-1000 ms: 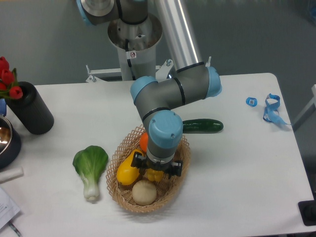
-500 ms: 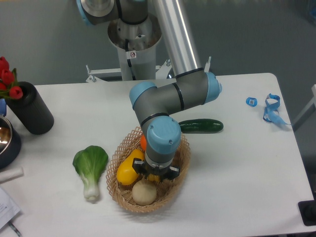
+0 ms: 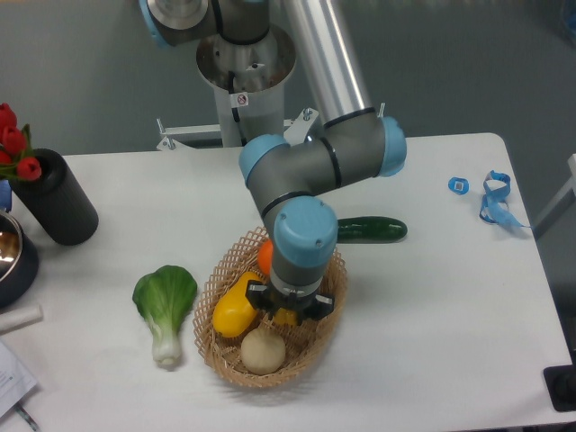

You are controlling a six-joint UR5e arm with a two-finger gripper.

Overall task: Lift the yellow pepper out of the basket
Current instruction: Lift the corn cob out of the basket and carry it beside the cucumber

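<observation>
The basket (image 3: 216, 279) is an oval tan wicker one at the table's front centre. My gripper (image 3: 288, 317) points straight down into its middle. A small patch of the yellow pepper (image 3: 286, 316) shows between the black fingers, which are closed on it; the wrist hides the rest of the pepper. The pepper sits low, just above the basket's other contents.
Also in the basket are a smooth long yellow fruit (image 3: 233, 307), a pale round bulb (image 3: 262, 351) and an orange fruit (image 3: 264, 256). A cucumber (image 3: 371, 229) lies behind the basket and a bok choy (image 3: 165, 304) to its left. A black cylinder (image 3: 56, 198) and a dark bowl (image 3: 11, 256) stand far left.
The gripper dipped lower into the basket half a second ago, then came back up and slightly right, and the yellow patch between the fingers moved with it.
</observation>
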